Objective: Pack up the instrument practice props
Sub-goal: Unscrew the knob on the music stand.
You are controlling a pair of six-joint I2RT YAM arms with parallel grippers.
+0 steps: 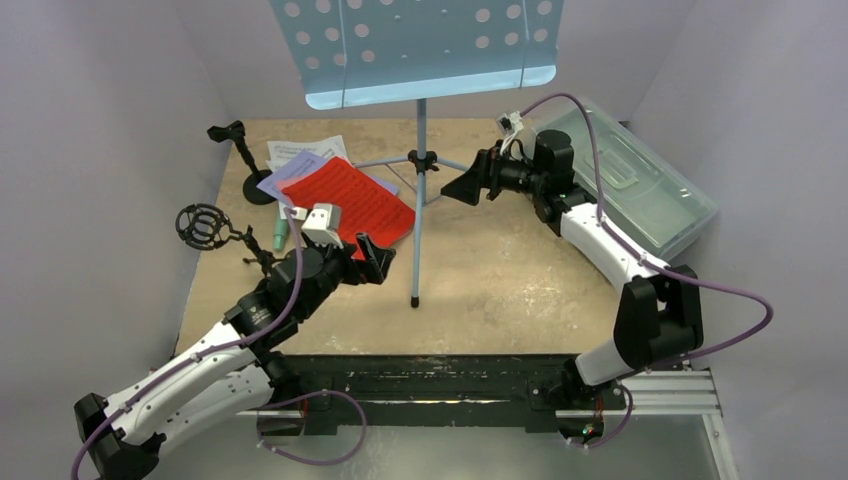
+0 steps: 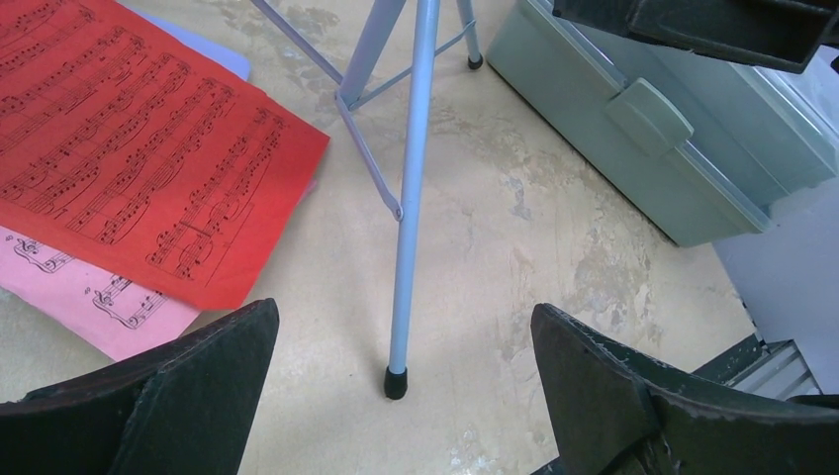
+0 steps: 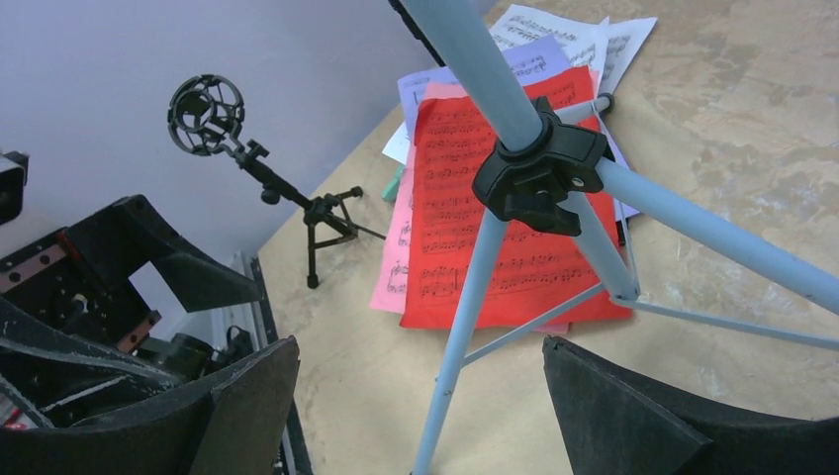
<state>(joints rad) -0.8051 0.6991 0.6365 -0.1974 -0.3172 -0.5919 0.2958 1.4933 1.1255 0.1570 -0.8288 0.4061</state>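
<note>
One blue stand (image 1: 420, 60) is up on three legs in the middle of the table (image 1: 500, 280). Left of it lies a pile of paper: one red sheet (image 1: 345, 200) on top, one pink sheet (image 2: 79, 297), one lilac sheet (image 1: 290, 180), and white sheets (image 1: 300, 152) at the far end. One black tripod (image 1: 250, 245) stands near left, one pole (image 1: 245, 160) far left, and one teal mic (image 1: 281, 235) lies between them. One box (image 1: 640, 185) sits on the right. The left gripper (image 1: 378, 258) and right gripper (image 1: 462, 185) are both spread wide and hold nothing.
</note>
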